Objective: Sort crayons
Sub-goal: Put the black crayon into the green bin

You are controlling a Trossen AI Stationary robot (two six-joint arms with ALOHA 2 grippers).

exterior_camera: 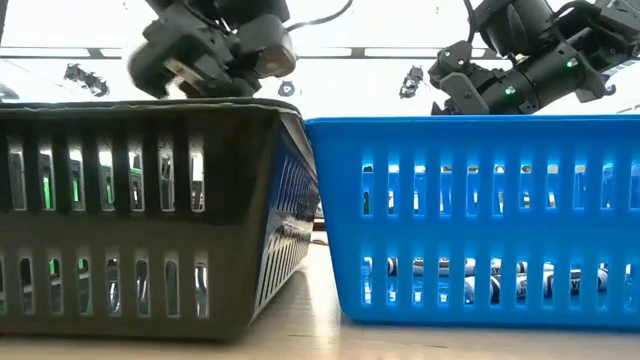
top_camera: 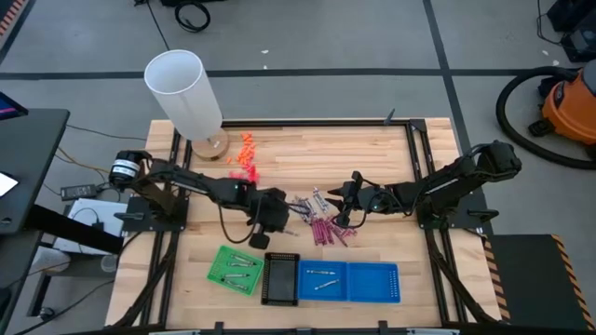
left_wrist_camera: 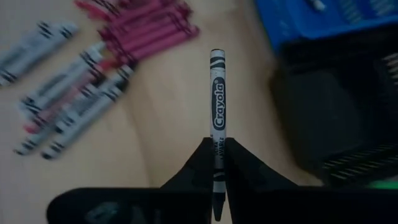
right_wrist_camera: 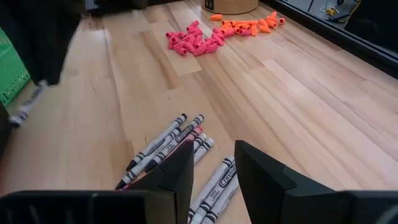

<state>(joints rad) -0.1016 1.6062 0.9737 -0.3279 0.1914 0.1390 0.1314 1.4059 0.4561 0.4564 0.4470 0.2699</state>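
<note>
Between the closed fingers of the left gripper [left_wrist_camera: 217,163], 1 grey crayon [left_wrist_camera: 217,93] is pinched, trays just ahead; next, likely carry it to one, while the right gripper [right_wrist_camera: 214,165] hangs open above the pile [right_wrist_camera: 180,140].

Landmark: black tray [top_camera: 279,279] at table's near edge. Blue tray [top_camera: 349,282] touching one side; green tray [top_camera: 236,270] on the other. White cylinder [top_camera: 184,93], orange lumps [top_camera: 245,146], pink lumps [top_camera: 248,172] beyond.
</note>
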